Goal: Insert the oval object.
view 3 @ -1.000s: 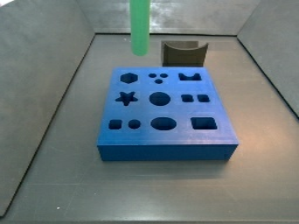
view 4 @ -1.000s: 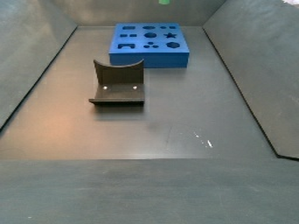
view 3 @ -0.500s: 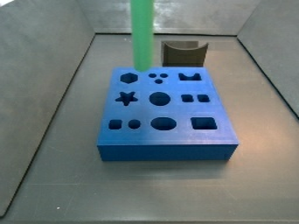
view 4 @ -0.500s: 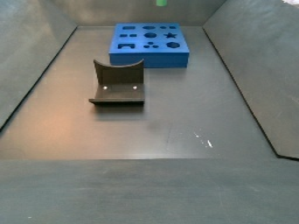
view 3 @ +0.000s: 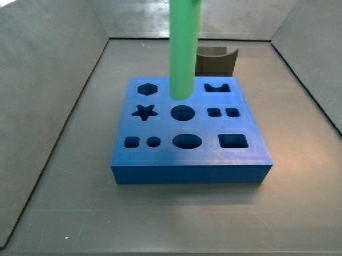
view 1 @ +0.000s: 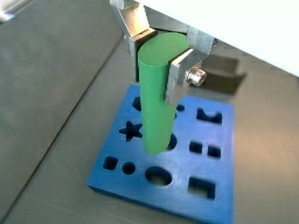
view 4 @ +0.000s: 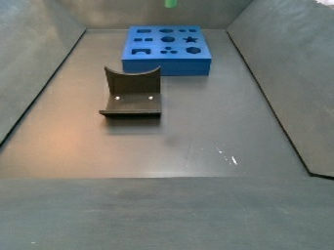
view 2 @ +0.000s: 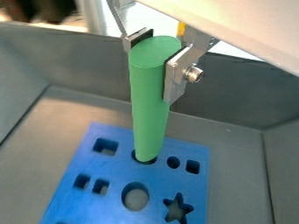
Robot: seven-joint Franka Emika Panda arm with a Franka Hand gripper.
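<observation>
The oval object is a long bright green peg (view 1: 156,114). My gripper (view 1: 163,66) is shut on its upper end, with a silver finger on each side, and holds it upright. This also shows in a wrist view (view 2: 158,59). The peg (view 3: 183,45) hangs over the front half of the blue block (view 3: 187,165), which has several shaped holes. In both wrist views its lower end (view 2: 143,153) is over a hole in the block (view 2: 105,188). I cannot tell whether it touches. In a side view only the peg's tip (view 4: 171,3) shows above the block (view 4: 167,61). The gripper is out of both side views.
A dark grey-brown curved block (view 4: 132,93) stands on the floor apart from the blue block. It also shows behind the block in a side view (view 3: 221,58) and in a wrist view (view 1: 222,74). Grey walls enclose the floor on all sides.
The peg has moved right and lower, to over the block's front half. The blue block and the curved block have not moved.
</observation>
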